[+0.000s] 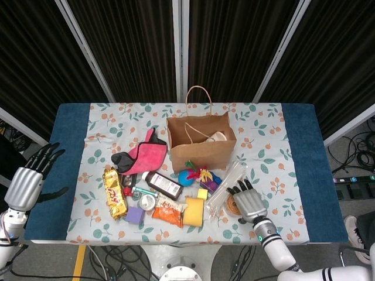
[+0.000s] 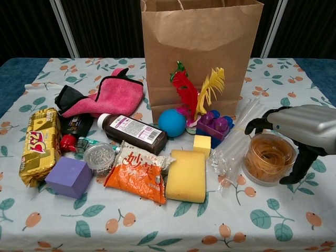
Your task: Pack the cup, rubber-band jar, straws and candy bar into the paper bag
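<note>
Your cup (image 1: 218,137) seems already in the bag (image 1: 202,153). Right hand (image 2: 299,127) hovers spread over the jar (image 2: 268,157) at five o'clock; straws (image 2: 239,138) and candy bar (image 2: 38,144) wait.
</note>
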